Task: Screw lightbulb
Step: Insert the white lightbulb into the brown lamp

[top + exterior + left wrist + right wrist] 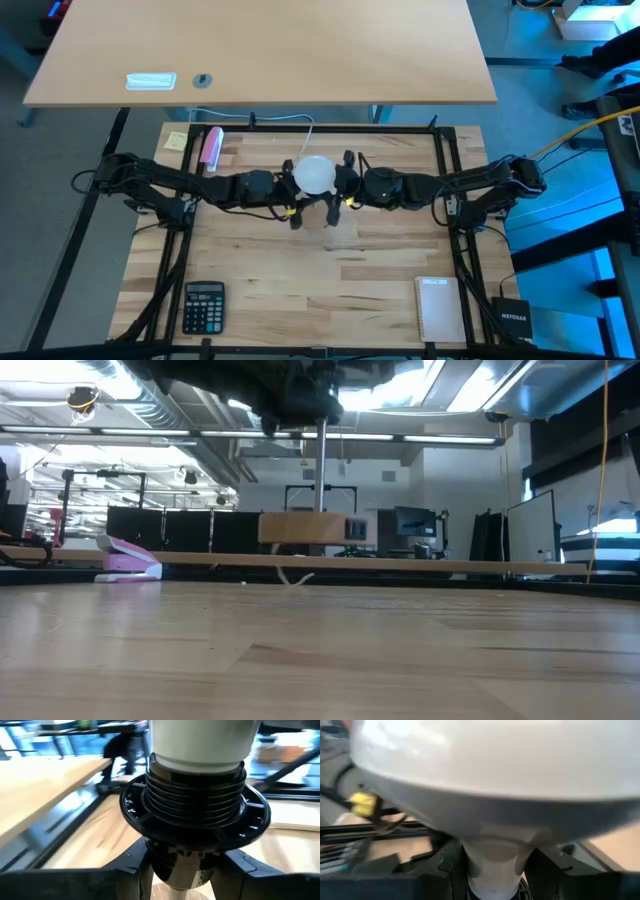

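Both my grippers meet mid-table, raised: left gripper (182,870) clenched on black socket (195,815), right gripper (495,870) clamped round lightbulb (314,174) neck, bulb seated atop socket. Risk I see: tilted bulb cross-threads; loose grip slips.

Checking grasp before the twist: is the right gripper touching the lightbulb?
Touching. In the right wrist view the right gripper has both dark fingers pressed against the lightbulb at its narrow neck.

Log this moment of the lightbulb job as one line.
stage: screwing | left end effector: shut on socket | right end effector: shut on lightbulb | held above table
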Robot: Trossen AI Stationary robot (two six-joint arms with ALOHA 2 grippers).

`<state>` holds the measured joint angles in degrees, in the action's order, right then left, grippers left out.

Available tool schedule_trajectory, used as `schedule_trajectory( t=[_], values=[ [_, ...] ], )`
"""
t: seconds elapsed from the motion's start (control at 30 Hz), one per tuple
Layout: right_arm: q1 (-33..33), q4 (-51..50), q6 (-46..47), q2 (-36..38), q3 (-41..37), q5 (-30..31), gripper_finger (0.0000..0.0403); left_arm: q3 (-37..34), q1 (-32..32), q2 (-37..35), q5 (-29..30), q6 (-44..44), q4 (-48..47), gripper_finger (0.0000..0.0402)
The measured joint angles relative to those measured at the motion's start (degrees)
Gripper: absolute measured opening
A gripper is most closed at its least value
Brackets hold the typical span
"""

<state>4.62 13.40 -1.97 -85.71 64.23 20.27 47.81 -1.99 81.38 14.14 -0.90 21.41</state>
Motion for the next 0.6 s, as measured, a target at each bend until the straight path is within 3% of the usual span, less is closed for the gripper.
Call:
schedule_trajectory(
  t=[0.23, 0.43, 0.6],
  values=[
    [0.00, 0.76, 0.71, -1.14, 0.07, 4.18, 0.0152, -0.02, -0.29, 0.05, 4.83, -0.06, -0.38, 0.0131],
    [-0.17, 0.26, -0.15, -1.14, 0.00, 0.66, 0.0158, -0.02, -0.38, 0.16, 4.74, -1.06, -1.60, 0.0131],
    [-0.24, -4.90, -1.67, 0.29, -0.26, -1.50, 0.0270, 0.07, -0.43, -0.02, 4.37, -1.59, -1.34, 0.0131]
  ],
)
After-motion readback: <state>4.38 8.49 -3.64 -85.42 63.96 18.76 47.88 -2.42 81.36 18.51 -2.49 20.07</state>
